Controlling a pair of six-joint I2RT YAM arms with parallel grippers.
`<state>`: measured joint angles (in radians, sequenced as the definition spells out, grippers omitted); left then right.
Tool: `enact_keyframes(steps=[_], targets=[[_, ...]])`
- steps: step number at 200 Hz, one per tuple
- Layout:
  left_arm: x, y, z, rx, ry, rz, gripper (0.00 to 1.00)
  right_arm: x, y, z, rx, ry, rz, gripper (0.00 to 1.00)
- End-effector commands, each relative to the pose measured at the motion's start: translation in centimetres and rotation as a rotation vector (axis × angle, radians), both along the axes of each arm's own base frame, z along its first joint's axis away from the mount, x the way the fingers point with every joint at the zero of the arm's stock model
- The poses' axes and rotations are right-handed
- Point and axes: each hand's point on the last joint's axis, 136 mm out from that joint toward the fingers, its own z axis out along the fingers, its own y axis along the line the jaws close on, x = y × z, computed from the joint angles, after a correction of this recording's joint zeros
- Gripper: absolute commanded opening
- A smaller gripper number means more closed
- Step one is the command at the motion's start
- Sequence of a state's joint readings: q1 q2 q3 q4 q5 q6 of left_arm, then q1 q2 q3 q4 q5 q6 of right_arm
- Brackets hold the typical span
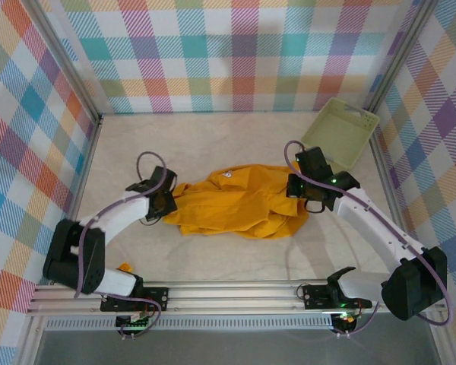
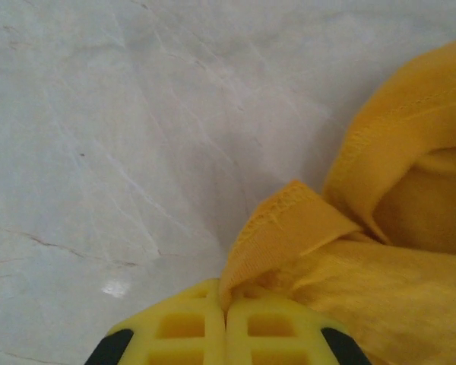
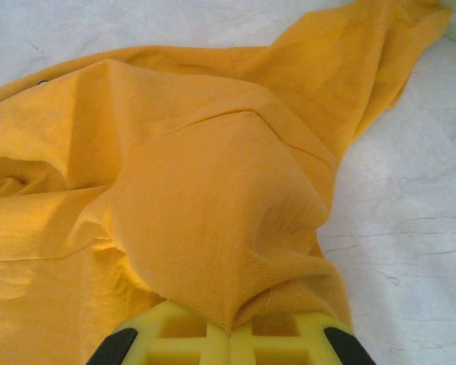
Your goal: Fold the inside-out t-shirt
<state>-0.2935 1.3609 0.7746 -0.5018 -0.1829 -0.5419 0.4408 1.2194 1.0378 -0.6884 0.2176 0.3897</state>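
Left pincer, right pincer on t-shirt

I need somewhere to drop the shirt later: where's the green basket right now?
In the top view the pale green basket sits at the far right corner of the table, just beyond the right gripper and apart from the t-shirt.

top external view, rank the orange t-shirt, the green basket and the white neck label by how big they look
1. t-shirt, clearly the largest even crumpled
2. basket
3. neck label, just a tiny white spot on the shirt
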Motion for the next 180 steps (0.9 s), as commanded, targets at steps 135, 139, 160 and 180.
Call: enact_keyframes(steps=[135,139,160,180], targets=[[4.1,0.5,12.2,-0.591,-0.541,0.069,0.0,2.5,-2.8,10.5,0.135,-0.202,-0.06,0.0],[4.1,0.8,11.9,-0.572,-0.53,0.084,0.0,2.6,-2.3,9.9,0.129,-0.187,-0.047,0.0],[3.6,2.0,9.4,-0.49,-0.43,0.139,0.0,2.3,1.3,6.9,0.096,-0.105,0.038,0.0],[3.3,1.7,7.9,-0.491,-0.381,0.13,0.0,2.2,4.4,3.6,0.072,-0.012,0.106,0.0]])
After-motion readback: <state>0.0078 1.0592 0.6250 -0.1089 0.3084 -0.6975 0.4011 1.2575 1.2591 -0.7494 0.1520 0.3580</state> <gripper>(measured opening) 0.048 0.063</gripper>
